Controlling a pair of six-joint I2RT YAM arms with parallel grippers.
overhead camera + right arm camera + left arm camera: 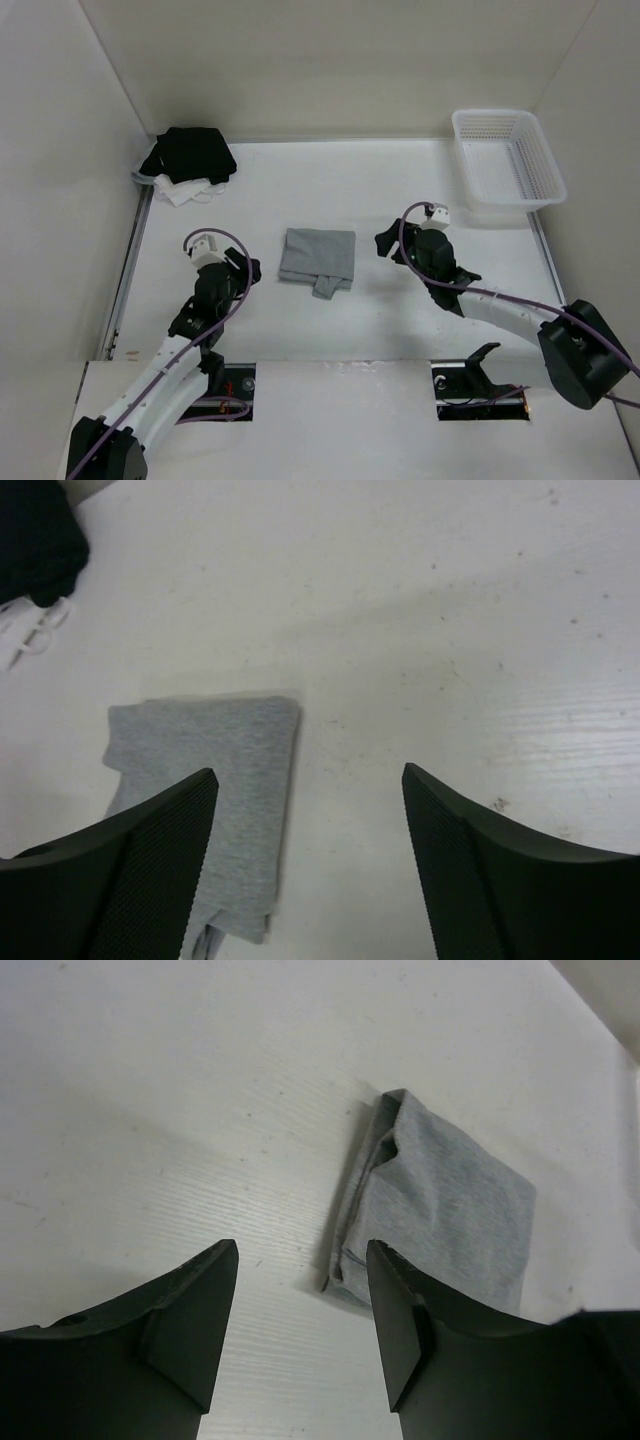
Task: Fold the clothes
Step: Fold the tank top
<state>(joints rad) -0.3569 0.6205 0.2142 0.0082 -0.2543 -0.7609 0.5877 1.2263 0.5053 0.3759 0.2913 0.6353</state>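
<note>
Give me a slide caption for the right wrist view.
Open right gripper poised beside the folded grey garment on the white table.

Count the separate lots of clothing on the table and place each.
2. The folded grey garment lies at the centre of the table; the black and white pile sits in the far left corner. How many pieces that pile holds cannot be told.
</note>
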